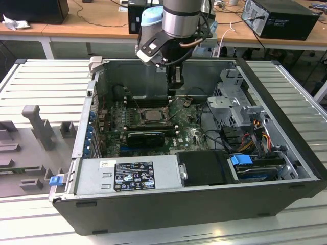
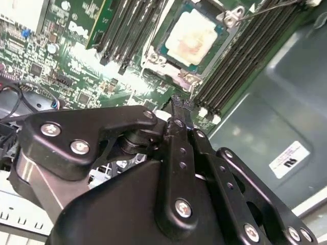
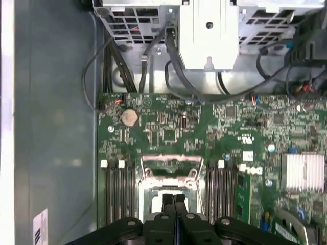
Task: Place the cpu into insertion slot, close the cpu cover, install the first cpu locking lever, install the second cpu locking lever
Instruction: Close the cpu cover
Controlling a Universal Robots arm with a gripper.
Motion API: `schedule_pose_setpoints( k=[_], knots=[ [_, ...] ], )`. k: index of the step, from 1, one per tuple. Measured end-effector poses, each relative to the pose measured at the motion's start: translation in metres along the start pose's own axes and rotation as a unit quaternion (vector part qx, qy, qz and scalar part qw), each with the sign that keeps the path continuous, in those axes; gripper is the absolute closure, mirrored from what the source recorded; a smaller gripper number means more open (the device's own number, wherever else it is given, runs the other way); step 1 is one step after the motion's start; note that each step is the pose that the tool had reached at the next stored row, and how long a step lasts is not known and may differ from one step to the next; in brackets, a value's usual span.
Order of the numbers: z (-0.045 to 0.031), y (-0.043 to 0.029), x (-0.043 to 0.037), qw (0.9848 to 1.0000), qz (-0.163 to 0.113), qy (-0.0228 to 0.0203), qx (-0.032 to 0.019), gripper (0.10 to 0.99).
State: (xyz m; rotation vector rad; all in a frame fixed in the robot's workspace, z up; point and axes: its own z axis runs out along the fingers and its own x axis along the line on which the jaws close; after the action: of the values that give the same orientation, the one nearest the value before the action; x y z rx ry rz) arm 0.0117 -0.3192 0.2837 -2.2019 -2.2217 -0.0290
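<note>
Fingers [image 3: 167, 203] pressed together (empty) near the cpu [image 2: 193, 38] — cpu cover [image 2: 225, 23] framing it.

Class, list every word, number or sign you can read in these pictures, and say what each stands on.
No text can be quoted with certainty.
Black label on the power supply, exterior view: print too small.
White sticker on the case wall, second wrist view: blurred.
White lettering on the green circuit board: turned, smeared.
Edge sticker, first wrist view: blurred.
</note>
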Motion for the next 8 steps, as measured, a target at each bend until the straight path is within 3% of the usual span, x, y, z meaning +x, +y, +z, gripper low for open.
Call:
schedule_pose_setpoints(
  k=[5,8],
  knots=[
    [0.0099,0.01,-0.0001,0.9998,-0.02,-0.0034,0.0005,0.98],
    [0.0194,0.0242,0.0003,0.9998,-0.022,-0.0032,0.0004,0.98]
  ],
)
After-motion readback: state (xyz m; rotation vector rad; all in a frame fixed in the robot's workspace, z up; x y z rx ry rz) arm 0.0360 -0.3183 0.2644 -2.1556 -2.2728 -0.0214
